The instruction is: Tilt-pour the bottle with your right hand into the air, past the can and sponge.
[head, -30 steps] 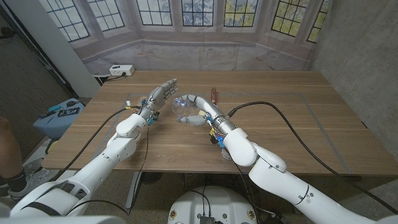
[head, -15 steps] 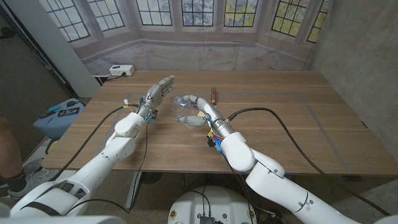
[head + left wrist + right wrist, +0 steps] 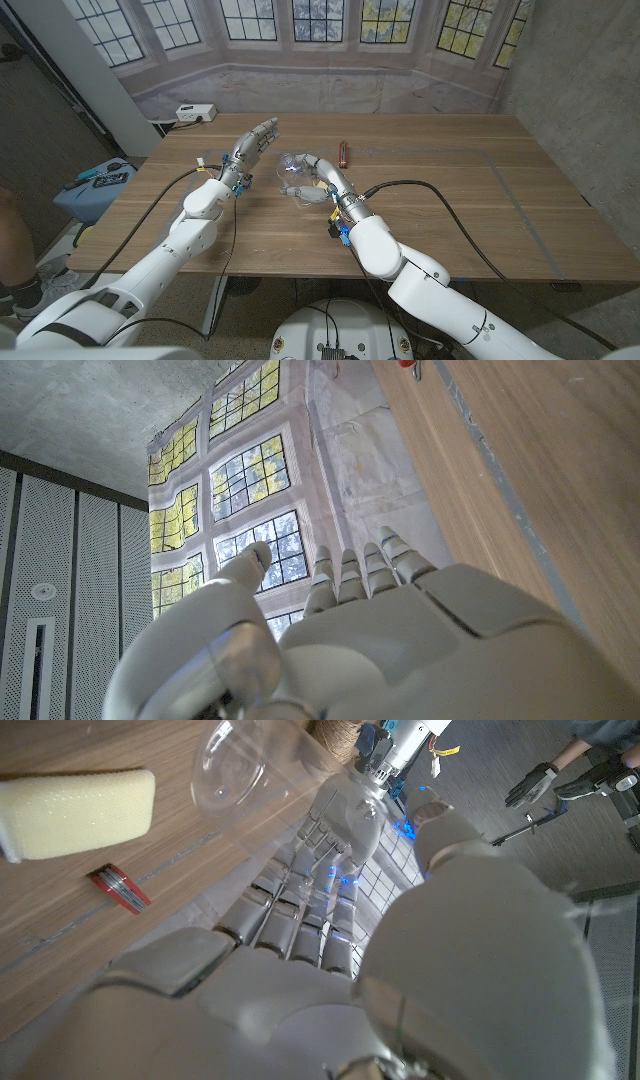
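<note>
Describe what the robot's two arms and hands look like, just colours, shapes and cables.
Both arms are glossy white, rounded shells. The left hand and right hand are pale grey with segmented fingers. Black cables loop off each forearm, and small blue and yellow connectors sit at the wrists.

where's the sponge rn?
Head view: the sponge lies on the table near its middle, partly hidden beneath the right hand holding the clear bottle, left of the red folding multi-tool.
</note>
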{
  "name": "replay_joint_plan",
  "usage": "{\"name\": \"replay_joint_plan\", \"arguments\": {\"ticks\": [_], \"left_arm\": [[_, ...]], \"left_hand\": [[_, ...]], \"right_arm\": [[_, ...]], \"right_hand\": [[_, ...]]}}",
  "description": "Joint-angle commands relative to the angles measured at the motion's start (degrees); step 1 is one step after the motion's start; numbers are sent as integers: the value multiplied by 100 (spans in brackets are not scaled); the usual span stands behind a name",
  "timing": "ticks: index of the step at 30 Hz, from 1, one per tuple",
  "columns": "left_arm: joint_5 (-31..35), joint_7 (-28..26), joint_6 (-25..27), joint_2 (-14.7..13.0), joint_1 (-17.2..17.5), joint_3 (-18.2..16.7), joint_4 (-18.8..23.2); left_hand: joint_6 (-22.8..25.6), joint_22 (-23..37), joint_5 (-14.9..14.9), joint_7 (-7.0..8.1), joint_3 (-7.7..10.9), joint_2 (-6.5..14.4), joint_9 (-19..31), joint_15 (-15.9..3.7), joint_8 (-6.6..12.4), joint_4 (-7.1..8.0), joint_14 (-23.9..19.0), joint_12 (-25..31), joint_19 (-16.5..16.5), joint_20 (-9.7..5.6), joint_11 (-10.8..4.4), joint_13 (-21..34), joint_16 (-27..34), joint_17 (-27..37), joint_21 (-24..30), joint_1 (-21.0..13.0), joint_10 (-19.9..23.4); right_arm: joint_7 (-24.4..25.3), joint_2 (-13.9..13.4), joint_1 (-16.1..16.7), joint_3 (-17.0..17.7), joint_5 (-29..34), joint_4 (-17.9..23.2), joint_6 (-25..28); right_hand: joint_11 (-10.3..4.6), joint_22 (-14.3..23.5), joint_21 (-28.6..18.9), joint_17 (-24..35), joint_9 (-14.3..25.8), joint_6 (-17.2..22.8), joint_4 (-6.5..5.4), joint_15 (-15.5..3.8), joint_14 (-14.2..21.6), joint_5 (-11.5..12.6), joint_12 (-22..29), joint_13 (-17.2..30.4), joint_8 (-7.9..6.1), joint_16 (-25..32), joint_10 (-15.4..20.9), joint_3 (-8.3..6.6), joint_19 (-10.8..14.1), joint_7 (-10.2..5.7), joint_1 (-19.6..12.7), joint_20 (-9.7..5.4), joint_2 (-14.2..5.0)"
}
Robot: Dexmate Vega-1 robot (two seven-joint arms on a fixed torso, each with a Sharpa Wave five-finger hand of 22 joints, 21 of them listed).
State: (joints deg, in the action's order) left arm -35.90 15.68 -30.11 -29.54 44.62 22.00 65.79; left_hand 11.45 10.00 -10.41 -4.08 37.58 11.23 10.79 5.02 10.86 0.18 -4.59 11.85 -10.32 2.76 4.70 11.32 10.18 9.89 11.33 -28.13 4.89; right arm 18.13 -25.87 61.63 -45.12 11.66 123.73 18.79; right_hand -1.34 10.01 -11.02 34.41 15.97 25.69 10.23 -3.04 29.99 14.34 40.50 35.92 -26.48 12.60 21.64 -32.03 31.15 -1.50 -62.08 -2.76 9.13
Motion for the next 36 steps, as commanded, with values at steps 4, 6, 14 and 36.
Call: {"name": "replay_joint_plan", "arguments": {"ticks": [4,6,14,36], "left_arm": [[-53,-16,-68,11,21,-52,-61],[-59,-28,-75,20,30,-56,-64],[-14,-153,-85,60,62,-49,-46],[-24,-55,-213,152,71,2,-161]], "left_hand": [[16,13,-29,17,-23,-10,14,18,-10,-5,32,-5,7,1,31,22,15,9,5,-67,-33],[18,13,-29,18,-24,-10,14,21,-9,-5,35,-5,5,0,30,22,15,9,6,-67,-35],[-78,13,-29,29,-36,-11,14,17,-43,-5,69,-25,15,4,27,22,11,10,4,-69,-101],[-193,13,-31,47,-62,-17,9,67,-47,-18,209,-52,94,24,55,20,-5,6,-14,-81,-261]], "right_arm": [[231,180,-52,-104,-497,-228,3],[253,188,-55,-123,-545,-266,-19],[325,203,-84,-161,-690,-318,20],[877,312,41,-382,-600,-393,185]], "right_hand": [[45,14,-47,37,1,57,-64,-468,38,-36,60,22,-21,37,35,-23,-1,23,-65,10,-130],[38,14,-51,39,2,60,-60,-466,41,-39,63,22,-21,38,37,-21,9,22,-77,14,-129],[30,15,-56,66,2,82,-68,-460,42,-61,68,3,-20,49,51,7,21,23,-98,13,-144],[41,14,-75,49,-2,147,-71,-481,136,-94,94,-41,-20,40,118,-1,88,22,-139,16,-139]]}}
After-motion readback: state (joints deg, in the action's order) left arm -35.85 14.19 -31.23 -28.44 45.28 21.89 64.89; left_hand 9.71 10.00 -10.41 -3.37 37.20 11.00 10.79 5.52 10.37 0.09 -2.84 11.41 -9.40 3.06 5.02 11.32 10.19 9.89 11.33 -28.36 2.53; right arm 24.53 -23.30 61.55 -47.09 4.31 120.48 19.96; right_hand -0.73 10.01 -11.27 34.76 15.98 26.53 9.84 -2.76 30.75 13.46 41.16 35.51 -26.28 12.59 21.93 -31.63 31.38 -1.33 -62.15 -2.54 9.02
